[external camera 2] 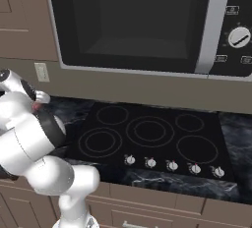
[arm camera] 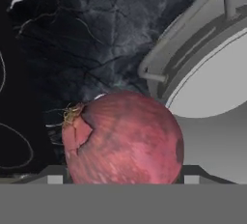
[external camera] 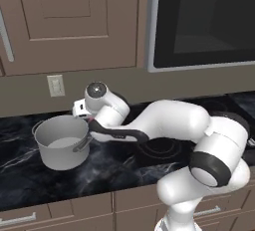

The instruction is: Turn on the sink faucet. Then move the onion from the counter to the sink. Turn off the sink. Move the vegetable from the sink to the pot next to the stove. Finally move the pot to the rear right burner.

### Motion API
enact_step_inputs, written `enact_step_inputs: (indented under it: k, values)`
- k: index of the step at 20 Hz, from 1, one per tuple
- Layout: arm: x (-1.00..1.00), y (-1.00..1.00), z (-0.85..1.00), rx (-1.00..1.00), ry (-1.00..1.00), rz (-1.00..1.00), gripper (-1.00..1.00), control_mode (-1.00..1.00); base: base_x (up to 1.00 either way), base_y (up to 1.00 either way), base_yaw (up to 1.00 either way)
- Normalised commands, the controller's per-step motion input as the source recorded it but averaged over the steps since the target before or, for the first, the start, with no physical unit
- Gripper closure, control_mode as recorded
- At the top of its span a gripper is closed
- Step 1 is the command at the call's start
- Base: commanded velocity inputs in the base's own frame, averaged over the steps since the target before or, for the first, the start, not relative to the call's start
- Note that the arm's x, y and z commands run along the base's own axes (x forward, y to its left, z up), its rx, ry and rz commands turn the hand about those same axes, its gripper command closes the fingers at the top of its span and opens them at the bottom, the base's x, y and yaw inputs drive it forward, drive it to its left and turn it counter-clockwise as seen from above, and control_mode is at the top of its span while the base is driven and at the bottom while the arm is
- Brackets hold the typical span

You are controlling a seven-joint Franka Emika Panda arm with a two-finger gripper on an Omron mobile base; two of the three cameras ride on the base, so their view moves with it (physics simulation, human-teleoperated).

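Observation:
The reddish-pink onion (arm camera: pixel 123 138) sits between my two fingertips, and my gripper (arm camera: pixel 123 177) is shut on it. The hand hovers just beside the grey pot (arm camera: pixel 212 73), next to the pot's looped handle (arm camera: pixel 188 25) and above the black marble counter (arm camera: pixel 87 39). From the left base view, my gripper (external camera: pixel 88 118) is at the right rim of the pot (external camera: pixel 62 143), with a sliver of the onion (external camera: pixel 91 119) showing under the hand. The pot stands upright on the counter (external camera: pixel 30 175), left of the stove (external camera 2: pixel 147 133). The small rear right burner ring (external camera 2: pixel 189 122) is bare.
A microwave (external camera 2: pixel 142 20) hangs low over the stove. Stove knobs (external camera 2: pixel 172 164) line its front edge. A wall outlet (external camera: pixel 56 85) sits behind the pot, under brown cabinets (external camera: pixel 69 21). My own arm stretches across the stove's left side.

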Motion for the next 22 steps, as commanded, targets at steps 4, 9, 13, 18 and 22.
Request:
enact_step_inputs:
  k: [4, 9, 13, 18, 22]
  values:
    - [0.17, 0.79, 0.04, 0.00, 0.00, 0.03, 1.00, -1.00, 0.00, 0.00, 0.00]
    - [0.17, 0.72, 0.00, 0.00, 0.00, 0.03, 1.00, -1.00, 0.00, 0.00, 0.00]
    - [0.05, 0.42, -0.01, 0.00, 0.01, 0.05, 1.00, -1.00, 0.00, 0.00, 0.00]
    - [0.00, 0.11, -0.14, 0.00, 0.00, 0.05, 1.00, -1.00, 0.00, 0.00, 0.00]
    - [0.00, 0.03, -0.15, 0.01, 0.00, 0.01, 1.00, -1.00, 0.00, 0.00, 0.00]
